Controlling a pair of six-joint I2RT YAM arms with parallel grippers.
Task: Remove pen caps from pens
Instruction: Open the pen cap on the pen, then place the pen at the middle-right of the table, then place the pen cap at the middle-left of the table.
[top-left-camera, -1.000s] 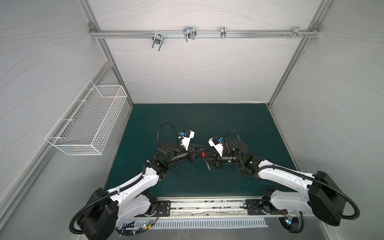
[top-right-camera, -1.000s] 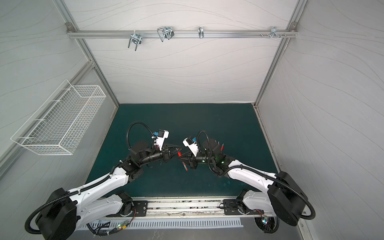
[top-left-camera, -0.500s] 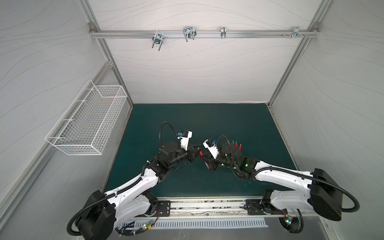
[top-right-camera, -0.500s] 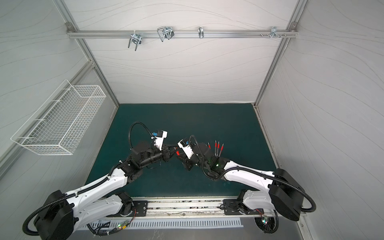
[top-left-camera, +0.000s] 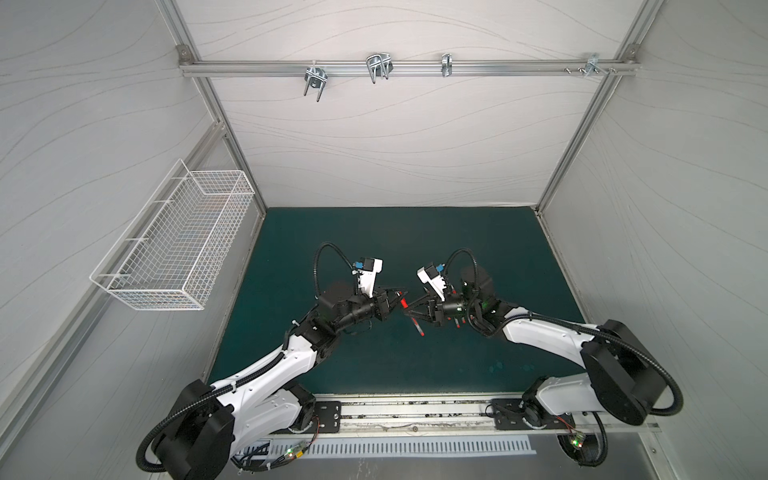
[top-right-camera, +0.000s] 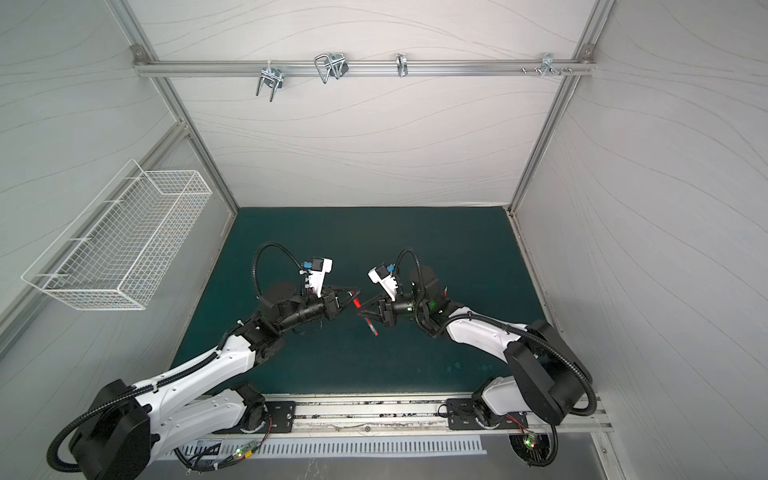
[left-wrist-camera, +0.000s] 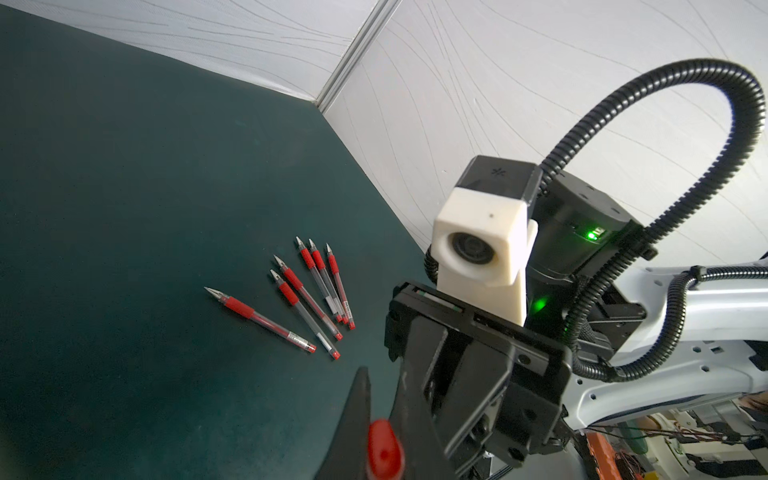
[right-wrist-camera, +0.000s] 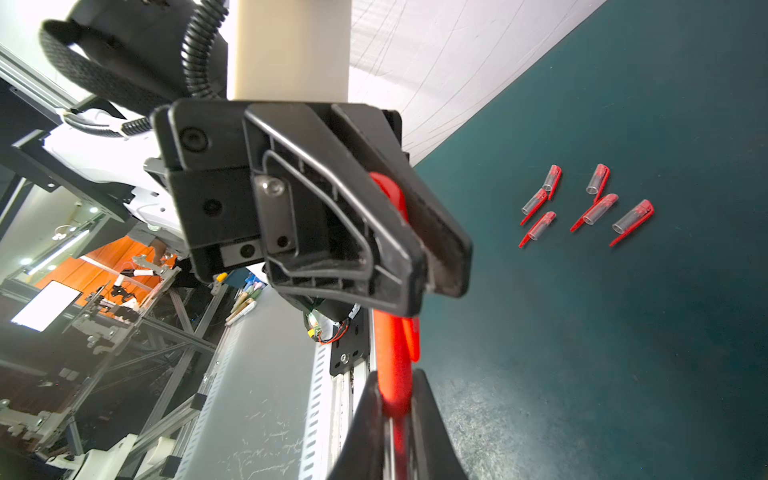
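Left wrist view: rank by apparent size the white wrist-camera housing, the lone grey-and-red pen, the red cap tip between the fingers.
1. White wrist-camera housing.
2-3. Unranked: lone grey-and-red pen looks longer but much thinner; red cap tip sits right at the lens, which inflates it.

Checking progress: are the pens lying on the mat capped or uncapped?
Uncapped: all six pens show bare pointed tips.

Right gripper slightly in front of left gripper.
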